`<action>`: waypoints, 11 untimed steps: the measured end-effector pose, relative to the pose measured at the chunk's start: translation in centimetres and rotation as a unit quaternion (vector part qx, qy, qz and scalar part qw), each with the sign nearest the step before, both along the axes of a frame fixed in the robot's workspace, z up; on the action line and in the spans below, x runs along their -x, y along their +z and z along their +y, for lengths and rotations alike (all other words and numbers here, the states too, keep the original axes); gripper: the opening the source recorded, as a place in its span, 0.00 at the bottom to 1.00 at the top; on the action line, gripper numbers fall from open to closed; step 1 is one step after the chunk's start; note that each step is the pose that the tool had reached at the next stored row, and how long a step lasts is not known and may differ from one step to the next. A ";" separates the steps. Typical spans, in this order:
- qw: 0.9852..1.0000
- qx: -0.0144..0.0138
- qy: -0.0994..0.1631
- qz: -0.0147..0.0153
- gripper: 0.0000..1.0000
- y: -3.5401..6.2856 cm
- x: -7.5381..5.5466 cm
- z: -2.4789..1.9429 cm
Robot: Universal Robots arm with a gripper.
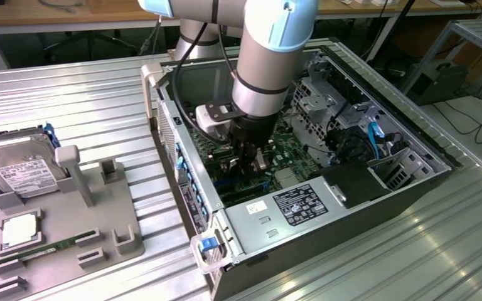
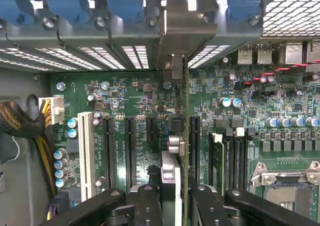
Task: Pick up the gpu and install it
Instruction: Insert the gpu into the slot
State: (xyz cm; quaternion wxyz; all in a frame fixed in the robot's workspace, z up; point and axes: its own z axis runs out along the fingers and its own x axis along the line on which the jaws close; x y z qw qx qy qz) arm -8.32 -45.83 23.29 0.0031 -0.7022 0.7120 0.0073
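1. The tool (image 2: 172, 196) is being seen inside the open computer case (image 1: 408, 157), clamped on the gpu (image 2: 176, 136), which is being held edge-on between the two black fingers (image 2: 147, 203), so its flat face can't really be made out.
2. In the wrist view the gpu is being held upright just above the green motherboard (image 2: 125, 106), in line with the expansion slots; its silver bracket (image 2: 182, 26) is being pressed up near the case's rear slot openings. Whether the card edge is already seated in a slot is being hidden by the fingers.
3. In the exterior view most of the card is being blocked by the gripper (image 1: 266, 69).
4. Slots being counted on the board beside the card: one white (image 2: 85, 153), and roughly four black ones; the rest is being cut off.
5. On the worktop (image 1: 82, 94), toward the exterior view's left, a grey holder tray (image 1: 98, 232) is being used for one hard drive (image 1: 19, 169) and one green memory stick (image 1: 48, 248).
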 end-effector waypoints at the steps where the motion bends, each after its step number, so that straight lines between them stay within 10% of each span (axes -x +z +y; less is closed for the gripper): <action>1: 1.000 0.000 0.000 0.000 0.29 -0.02 0.0 0.00; 11: 1.000 0.000 0.000 0.000 0.29 -0.07 0.0 0.00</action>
